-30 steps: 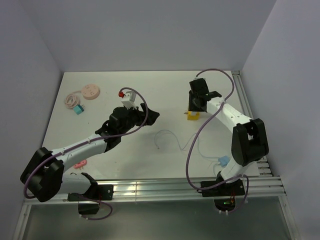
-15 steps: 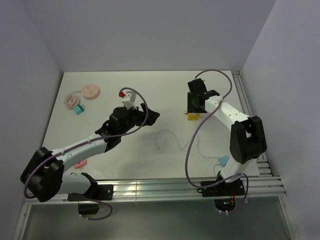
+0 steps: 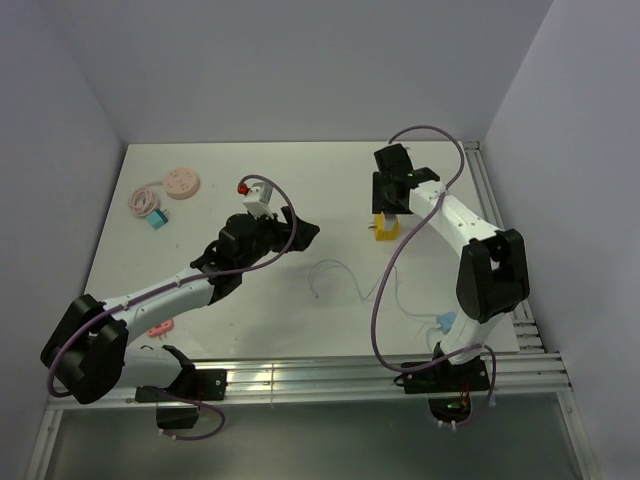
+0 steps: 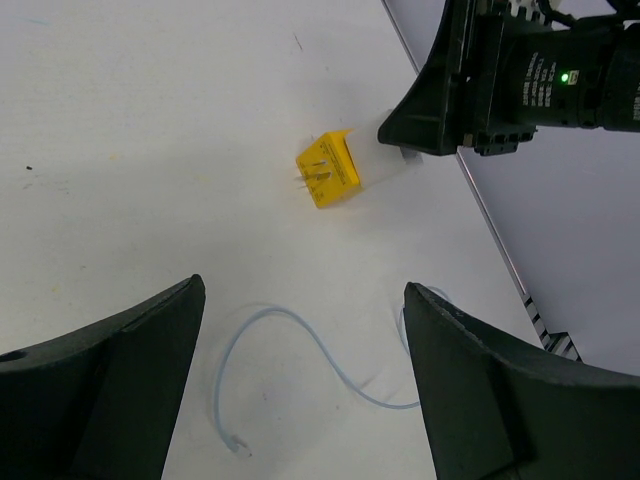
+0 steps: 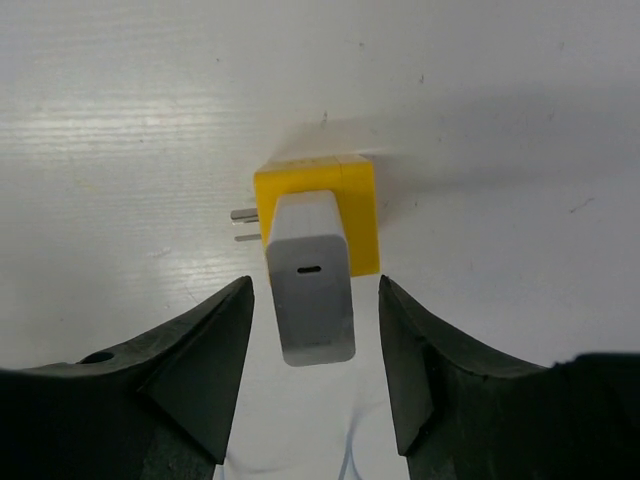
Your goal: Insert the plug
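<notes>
My right gripper (image 5: pixel 314 300) stood open, its jaws clear on either side of the grey rectangular charger plug (image 5: pixel 310 275). The plug sat on the yellow plastic adapter block (image 5: pixel 360 215), which lay on the white table (image 5: pixel 120 100). My left gripper (image 4: pixel 302 295) stood open, holding nothing.

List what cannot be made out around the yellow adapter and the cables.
Top view: the jaws of the right arm cover part of the yellow adapter and part of its grey charger.
Left wrist view: the tip of the pale cable is too small to show its connector.
Top view: the blue connector sits partly behind that arm's base.
</notes>
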`<action>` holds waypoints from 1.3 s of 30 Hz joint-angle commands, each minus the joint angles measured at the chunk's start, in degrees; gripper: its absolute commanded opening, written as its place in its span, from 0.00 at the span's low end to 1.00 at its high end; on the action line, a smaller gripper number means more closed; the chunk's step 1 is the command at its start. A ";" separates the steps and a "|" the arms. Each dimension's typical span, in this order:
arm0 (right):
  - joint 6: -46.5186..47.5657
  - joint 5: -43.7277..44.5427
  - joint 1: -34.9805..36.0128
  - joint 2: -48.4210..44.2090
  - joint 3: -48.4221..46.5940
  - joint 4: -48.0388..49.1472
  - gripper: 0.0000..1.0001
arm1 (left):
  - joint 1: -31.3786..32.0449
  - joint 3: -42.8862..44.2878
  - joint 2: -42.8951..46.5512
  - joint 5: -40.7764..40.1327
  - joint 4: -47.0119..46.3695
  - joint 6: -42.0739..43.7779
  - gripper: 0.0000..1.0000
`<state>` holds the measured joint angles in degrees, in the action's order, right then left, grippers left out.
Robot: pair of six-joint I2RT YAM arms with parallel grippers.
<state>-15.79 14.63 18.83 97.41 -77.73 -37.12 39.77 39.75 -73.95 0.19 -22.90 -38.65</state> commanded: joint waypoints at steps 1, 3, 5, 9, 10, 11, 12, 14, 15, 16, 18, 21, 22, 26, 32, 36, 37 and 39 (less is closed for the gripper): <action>0.15 -0.13 0.15 1.30 -4.70 -0.58 0.59 | -0.13 0.16 1.71 0.78 -2.33 0.07 0.86; -0.03 0.13 0.15 2.08 -5.58 -0.32 0.54 | -0.30 -0.02 2.14 0.43 -2.15 0.33 0.86; 0.06 -0.04 0.15 2.79 -6.20 -0.14 0.49 | -0.22 -0.28 2.32 0.25 -2.15 0.25 0.86; -0.12 -0.04 0.07 4.28 -7.43 -1.19 0.45 | -0.39 -0.37 2.67 0.25 -1.89 0.51 0.86; -0.12 0.04 0.15 4.55 -7.43 -1.20 0.44 | -0.39 -0.46 2.67 0.25 -1.98 0.42 0.86; -0.12 -0.04 0.07 4.63 -7.43 -1.28 0.42 | -0.39 -0.55 2.85 0.34 -2.06 0.42 0.86; -0.12 -0.04 0.07 4.72 -7.43 -1.46 0.41 | -0.48 -0.72 2.85 0.34 -2.15 0.42 0.87; 0.32 -0.22 -0.11 4.99 -7.43 -1.37 0.41 | -0.57 -0.72 2.85 0.34 -2.33 0.33 0.87; 0.41 -0.13 -0.20 5.16 -7.52 -1.37 0.41 | -0.66 -0.81 2.68 0.43 -2.33 0.33 0.87; 0.50 -0.13 -0.20 5.86 -7.52 -1.55 0.38 | -0.66 -0.81 2.67 0.43 -2.33 0.25 0.87; 1.29 -0.13 -0.63 6.83 -8.57 -2.25 0.28 | -0.92 -0.81 2.67 0.78 -2.50 0.16 0.87; 2.34 -0.83 -1.34 9.55 -11.20 -4.96 0.00 | -0.92 -0.90 2.67 0.96 -2.59 -0.02 0.87; 2.52 -1.70 -1.69 11.21 -13.13 -6.02 0.00 | -0.92 -0.81 2.76 1.13 -2.59 -0.02 0.87; 4.63 -6.10 -3.10 13.07 -15.95 -10.25 0.00 | -0.92 -0.99 2.59 1.22 -2.50 -0.11 0.87; 4.81 -6.72 -3.89 15.79 -18.24 -13.15 0.00 | -0.92 -0.81 1.88 2.18 -3.21 -0.63 0.86; 4.72 -3.65 -3.54 20.79 -18.68 -14.82 0.00 | -0.92 -0.81 1.53 2.54 -3.38 -0.81 0.86; 4.72 -1.91 -3.36 21.85 -19.64 -15.52 0.00 | -0.92 -0.90 1.53 2.54 -3.56 -0.90 0.86; 4.63 -0.92 -2.14 23.35 -19.74 -15.87 0.00 | -0.92 -1.07 1.62 2.36 -3.56 -0.90 0.86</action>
<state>-12.01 11.16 15.99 113.67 -99.90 -46.54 39.03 39.05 -72.84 1.72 -23.33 -38.83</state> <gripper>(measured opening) 0.409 0.864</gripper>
